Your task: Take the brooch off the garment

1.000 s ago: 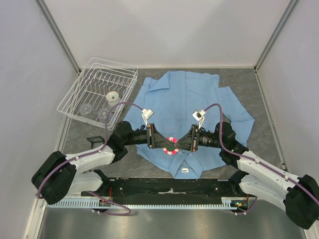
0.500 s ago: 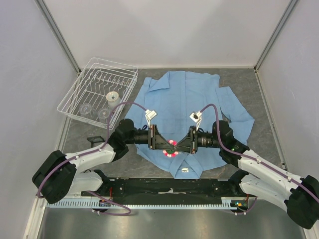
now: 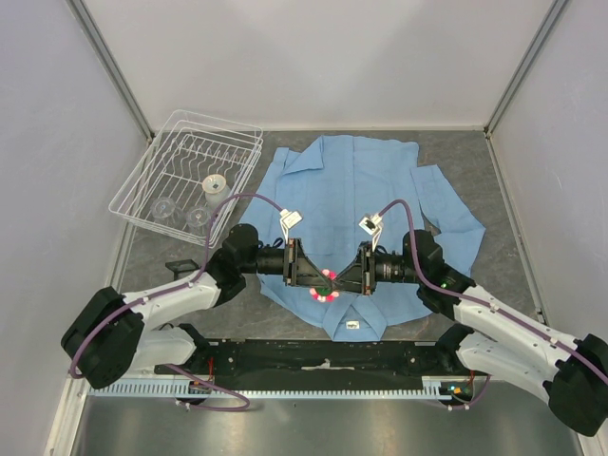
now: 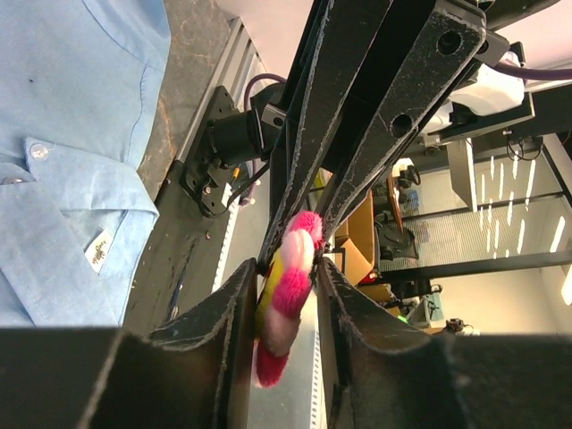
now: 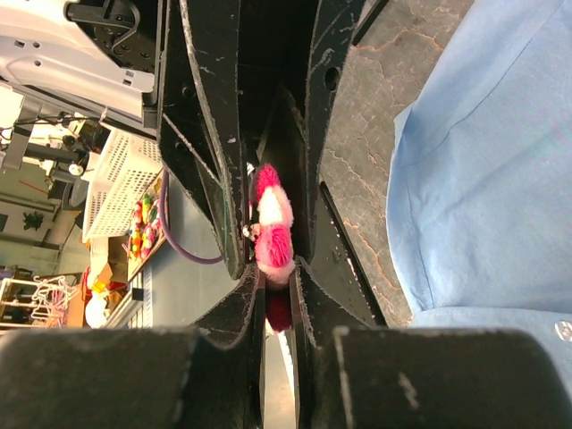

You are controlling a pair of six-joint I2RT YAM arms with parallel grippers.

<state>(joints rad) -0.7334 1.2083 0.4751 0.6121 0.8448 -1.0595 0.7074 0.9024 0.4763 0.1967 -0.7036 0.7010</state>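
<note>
Left gripper and right gripper meet tip to tip, the right pinched on the brooch, the left open around it (probably to take it over); it sits over the garment, near the collar.

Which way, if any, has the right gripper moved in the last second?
Yes. Judged against the white collar label, which stays put, the right gripper has edged slightly down, toward the label.

end effector fingers hide most of the brooch.
</note>
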